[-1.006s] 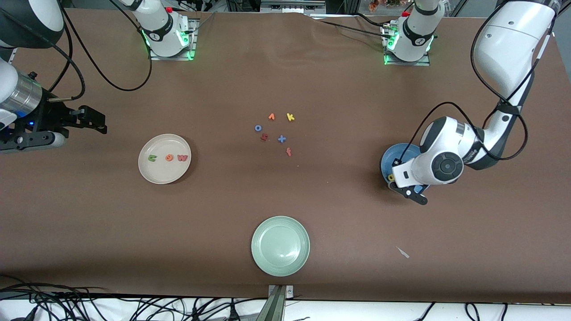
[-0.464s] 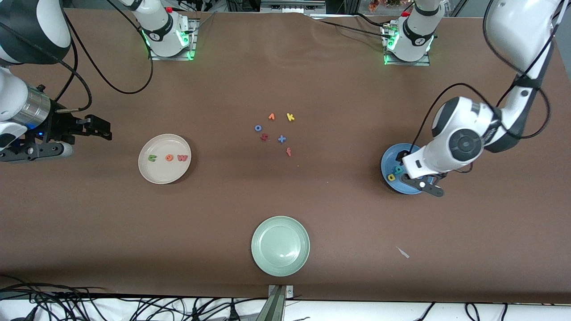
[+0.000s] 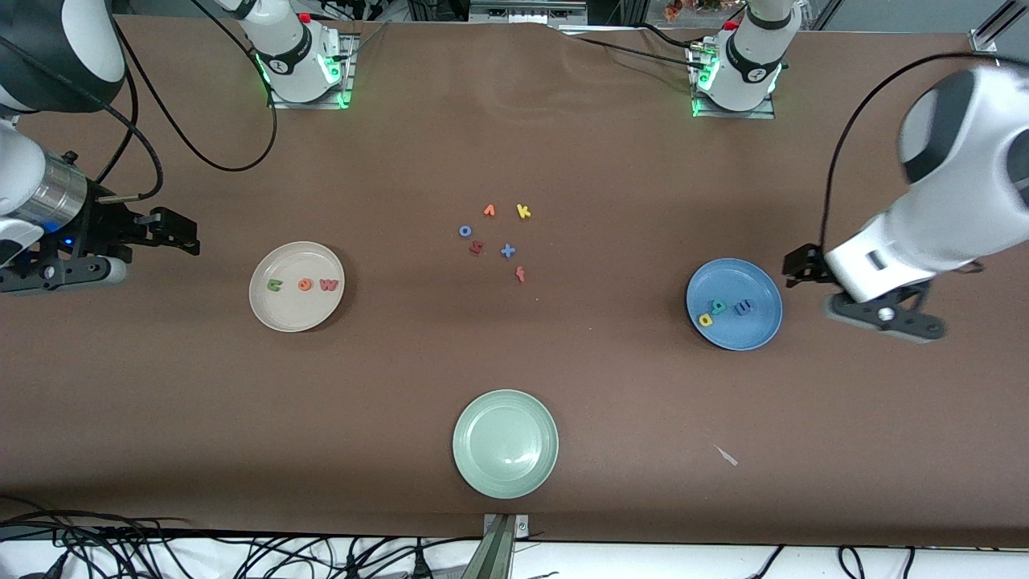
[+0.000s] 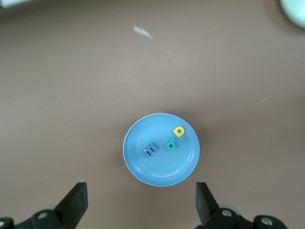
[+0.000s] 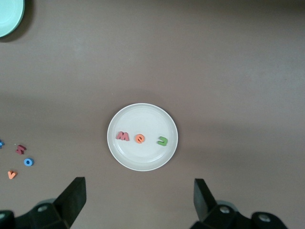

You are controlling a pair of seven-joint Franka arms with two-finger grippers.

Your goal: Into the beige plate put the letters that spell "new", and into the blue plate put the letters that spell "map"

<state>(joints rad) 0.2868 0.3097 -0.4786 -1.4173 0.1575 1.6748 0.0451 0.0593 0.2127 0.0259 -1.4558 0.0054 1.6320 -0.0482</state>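
The beige plate (image 3: 293, 261) holds the green n (image 3: 275, 285), the orange e (image 3: 305, 285) and the red-pink w (image 3: 329, 285) in a row. On the blue plate (image 3: 752, 330) lie the yellow a (image 3: 705, 320), the teal p (image 3: 719, 306) and the blue m (image 3: 743, 306). My left gripper (image 3: 864, 297) hangs open and empty over the table beside the blue plate, toward the left arm's end. My right gripper (image 3: 137, 249) waits open and empty beside the beige plate, toward the right arm's end. The left wrist view shows the blue plate (image 4: 162, 169), the right wrist view the beige plate (image 5: 143, 117).
A pale green plate (image 3: 505, 443) sits near the front edge at mid-table. Loose letters lie in the middle: orange v (image 3: 489, 211), yellow k (image 3: 523, 211), blue o (image 3: 465, 231), blue x (image 3: 507, 251), red f (image 3: 520, 274). A small white scrap (image 3: 727, 456) lies nearer the front camera than the blue plate.
My left gripper opened over the blue plate, left the blue m in it, then rose and swung off toward the left arm's end. The right gripper shifted slightly.
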